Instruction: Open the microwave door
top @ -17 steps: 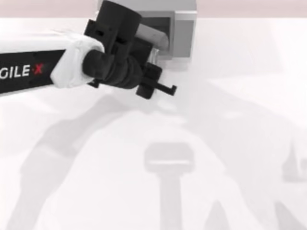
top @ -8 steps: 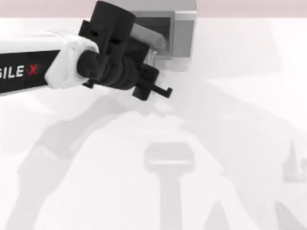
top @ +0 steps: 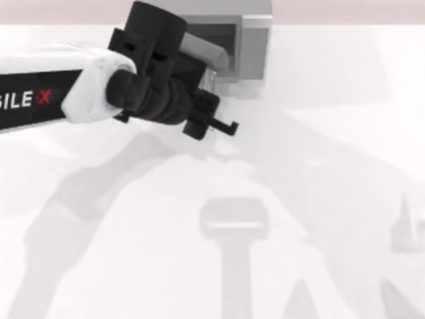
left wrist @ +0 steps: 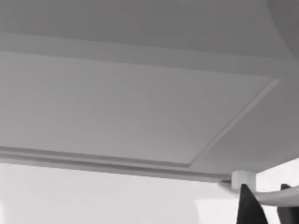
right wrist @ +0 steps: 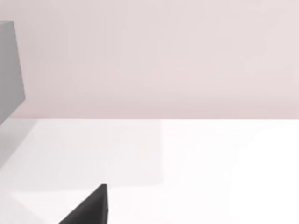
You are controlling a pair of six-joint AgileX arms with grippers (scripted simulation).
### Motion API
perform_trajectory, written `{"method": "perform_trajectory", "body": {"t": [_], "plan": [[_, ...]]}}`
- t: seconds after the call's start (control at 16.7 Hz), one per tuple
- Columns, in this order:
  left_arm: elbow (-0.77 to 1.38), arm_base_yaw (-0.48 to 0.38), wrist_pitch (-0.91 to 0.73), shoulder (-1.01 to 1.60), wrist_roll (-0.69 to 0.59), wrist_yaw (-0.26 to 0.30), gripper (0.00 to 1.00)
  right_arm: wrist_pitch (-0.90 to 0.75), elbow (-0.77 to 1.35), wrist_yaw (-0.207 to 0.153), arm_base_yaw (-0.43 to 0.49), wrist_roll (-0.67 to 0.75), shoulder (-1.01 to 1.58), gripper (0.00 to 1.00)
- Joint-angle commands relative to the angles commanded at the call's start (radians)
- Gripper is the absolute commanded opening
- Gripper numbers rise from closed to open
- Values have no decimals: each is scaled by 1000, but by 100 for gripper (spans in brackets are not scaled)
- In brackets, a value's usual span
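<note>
The left arm has drawn back a touch toward the frame's left over the last second, and the left gripper (top: 211, 121) with it, so the door (top: 206, 50) looks swung a little farther out from the microwave (top: 255, 46), which sits at the top centre of the top view against the far edge of the table (top: 319, 199). In the last half second almost nothing shifts, so I judge the pull is slowing or pausing with the door only partly open and more swing left to make. In the left wrist view the door fills most of the frame, and the handle (left wrist: 275, 196) shows as a pale bar at the lower right, running between the two dark fingertips (left wrist: 246, 205); the fingers appear pinched around it, though the contact itself is cut off at the frame's edge. The right gripper (right wrist: 91, 207) shows only as a dark wedge at the bottom of its own view, and I cannot tell its fingers' state. Nothing else stands on the table; only the arm's own bulk crowds the door's arc.
</note>
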Motion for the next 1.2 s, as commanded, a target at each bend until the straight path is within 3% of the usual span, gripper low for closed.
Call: {"method": "perform_trajectory", "body": {"t": [0.72,1.2], "plan": [[0,0,0,0,0,0,0,0,0,0,0,0,0,100],[-25,23,-3,-20,57,48,0,0,0,0,0,0,0,100]]}}
